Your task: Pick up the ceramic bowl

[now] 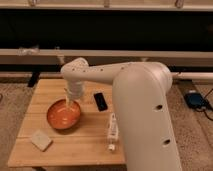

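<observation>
On the desk [75, 147], left of centre, sits the ceramic bowl [61, 118]: glossy, rigid, breakable (probably slippery), best pinched at the rim. The end effector [71, 103] hangs at its far rim; grasping or released, I cannot tell.

Glossy orange-red ceramic bowl [62, 117], upright on table [90, 136], gripper [71, 103] at far rim

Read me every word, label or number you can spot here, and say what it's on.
Nothing here can be read.
On the white tube: any print is too blurred to read.
On the black slab: no marks show.
On the ceramic bowl, with the tool over its far side: no writing shows.
On the white arm: no label shows.
</observation>
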